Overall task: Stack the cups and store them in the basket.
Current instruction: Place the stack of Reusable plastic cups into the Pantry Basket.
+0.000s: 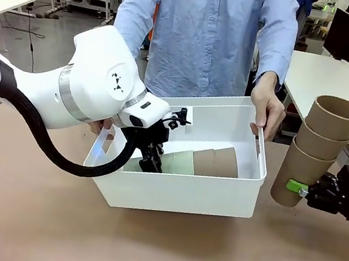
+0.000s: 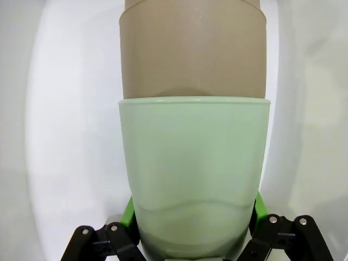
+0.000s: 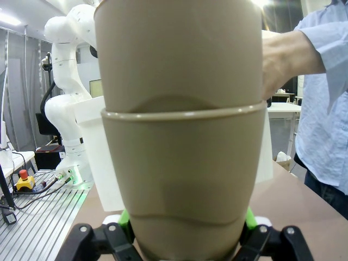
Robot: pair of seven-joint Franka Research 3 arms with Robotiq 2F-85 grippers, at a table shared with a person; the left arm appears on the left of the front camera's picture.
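Basket, front view: white basket (image 1: 176,195) sits mid-frame on the brown counter (image 1: 152,255); a person's hand (image 1: 267,110) grips the rim at its right short side.
Left hand, front view: robot's left hand (image 1: 151,158) reaches down inside the basket and pinches a mint-green cup (image 1: 175,162). The cup lies on its side on the basket floor, with a tan cup (image 1: 216,161) nested in its mouth.
Right hand, front view: robot's right hand (image 1: 302,190) is at picture right, outside the basket. It pinches the lowest cup of a stack of three tan cups (image 1: 316,152), held off the counter with mouths up and leaning slightly.
Left wrist view: green pads (image 2: 129,217) press both sides of the mint-green cup (image 2: 193,163) near its base. The tan cup (image 2: 193,49) runs out of its rim, against the basket's white inside (image 2: 70,136).
Right wrist view: green pads (image 3: 124,217) clamp the bottom cup of the stack of three tan cups (image 3: 185,163), and the next cup sits inside it. Behind are a basket wall (image 3: 95,152), the person's hand (image 3: 283,60) on the rim, a blue sleeve (image 3: 326,38) and the white left arm (image 3: 65,81).
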